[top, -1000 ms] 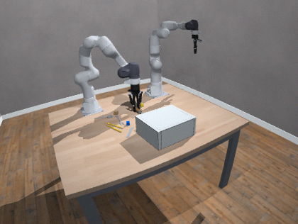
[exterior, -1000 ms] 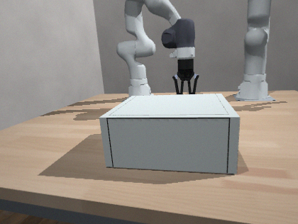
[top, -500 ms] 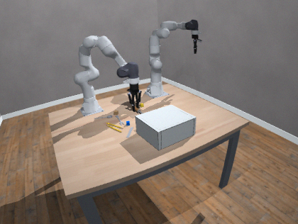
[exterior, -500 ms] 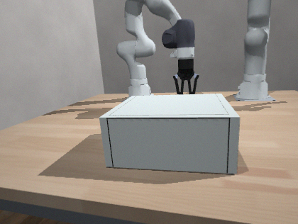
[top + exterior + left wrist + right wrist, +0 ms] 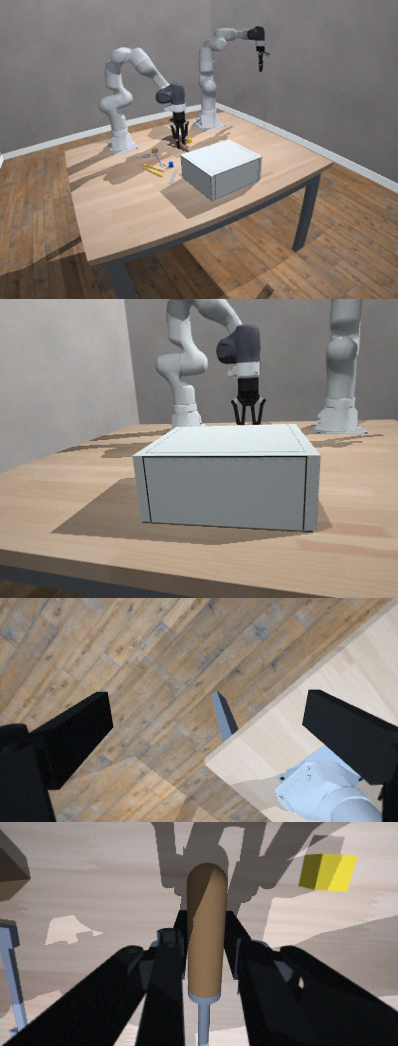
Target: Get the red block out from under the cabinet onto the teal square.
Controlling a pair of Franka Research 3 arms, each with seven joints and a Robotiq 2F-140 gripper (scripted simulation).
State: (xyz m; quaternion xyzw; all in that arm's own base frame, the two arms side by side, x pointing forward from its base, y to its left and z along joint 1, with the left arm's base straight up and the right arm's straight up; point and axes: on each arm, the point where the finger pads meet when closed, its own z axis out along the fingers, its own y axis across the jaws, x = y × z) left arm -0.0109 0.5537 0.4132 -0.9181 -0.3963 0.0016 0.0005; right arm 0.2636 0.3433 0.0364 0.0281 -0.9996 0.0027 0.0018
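The pale grey cabinet (image 5: pixel 237 153) (image 5: pixel 225 490) stands upright on the table's near right part, its flat top level and the panel on its near side flush; its inside is hidden. The red block is hidden from every view, so its exact place cannot be told, and the teal square cannot be made out either. The right gripper (image 5: pixel 180 145) (image 5: pixel 248 423) (image 5: pixel 205 925), beyond the cabinet, has its jaws clamped on the wooden handle (image 5: pixel 183 146) (image 5: pixel 206 922) of a metal-shafted tool. The left gripper (image 5: pixel 260 69) (image 5: pixel 208 708) hangs high at the far right, jaws wide apart. A yellow cube (image 5: pixel 189 140) (image 5: pixel 327 873) lies near the handle; a blue cube (image 5: pixel 171 165), a brown block (image 5: pixel 154 149), yellow-handled pliers (image 5: pixel 153 170) and a grey strip (image 5: pixel 173 177) lie left of the cabinet. The table (image 5: pixel 133 213) (image 5: pixel 38 498) (image 5: pixel 350 678) has a pale wood top and dark legs, on a plank floor (image 5: pixel 33 213) (image 5: pixel 150 658) between grey walls (image 5: pixel 71 47) (image 5: pixel 62 360) with white skirting.
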